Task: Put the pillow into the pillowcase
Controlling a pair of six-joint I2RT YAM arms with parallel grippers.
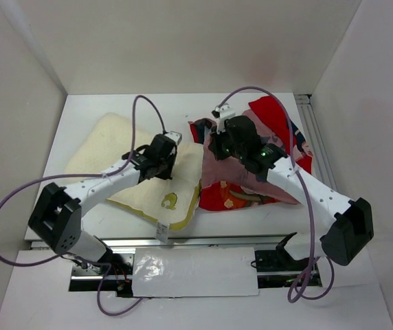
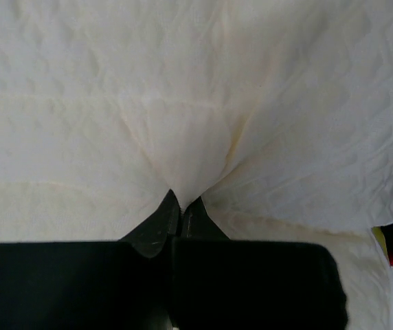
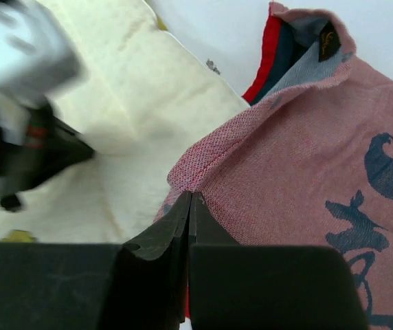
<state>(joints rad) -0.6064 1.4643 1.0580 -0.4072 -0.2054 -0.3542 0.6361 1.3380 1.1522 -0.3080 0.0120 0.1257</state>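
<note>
Clearly, the left tool (image 2: 183, 201) pinches the pillow (image 1: 107, 148) outside the pillowcase (image 3: 306, 158), whose hem the right tool (image 3: 191, 197) clamps.

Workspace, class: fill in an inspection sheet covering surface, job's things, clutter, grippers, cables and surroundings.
Surface: white table.
Job's things: cream pillow left; red pillowcase right, pink reverse up, against the pillow's edge.
Clutter: nothing seen.
Grippers: left gripper shut on pillow; right gripper shut on pillowcase hem.
Cables: purple cable loops off each arm.
Surroundings: white walls on three sides.
</note>
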